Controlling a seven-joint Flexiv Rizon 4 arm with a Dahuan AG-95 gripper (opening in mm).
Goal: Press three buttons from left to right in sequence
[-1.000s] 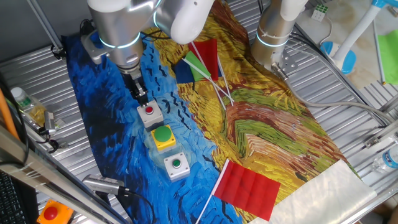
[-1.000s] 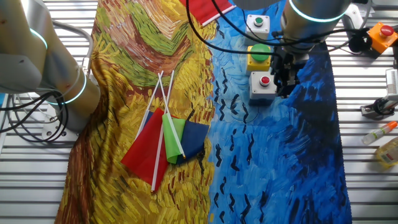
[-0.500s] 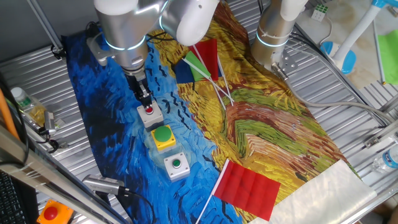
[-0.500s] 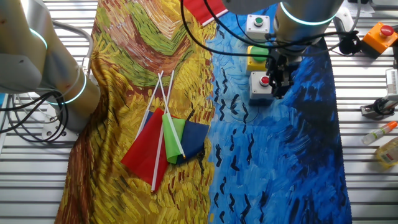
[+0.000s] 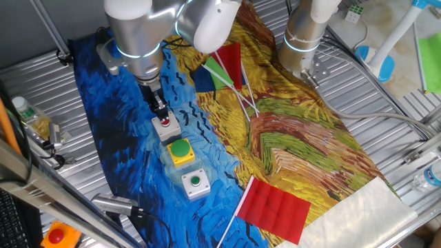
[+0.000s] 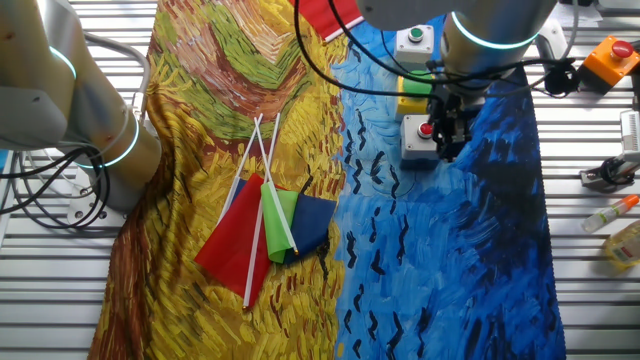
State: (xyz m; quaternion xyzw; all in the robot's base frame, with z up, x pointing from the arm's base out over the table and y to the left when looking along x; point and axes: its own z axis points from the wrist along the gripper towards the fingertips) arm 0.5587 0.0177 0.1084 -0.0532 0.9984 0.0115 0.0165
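Where painted cloth (image 5: pixel 289 138) drapes slatted table (image 5: pixel 41 72), claw (image 5: pixel 162 117) (grip unclear) perhaps touching red button (image 6: pixel 426 129).

Small flags (image 6: pixel 262 225) lie on a painted cloth (image 5: pixel 289 138); orange box (image 6: pixel 610 60) aside.

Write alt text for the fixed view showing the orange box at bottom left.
The gripper reaches down onto the grey box with the red button, first in a row with the yellow box with a large green button and grey box with a small green button on a painted cloth.

The tool (image 6: pixel 441 132) hides its own fingertips — and part of the yellow box (image 6: pixel 409 88).
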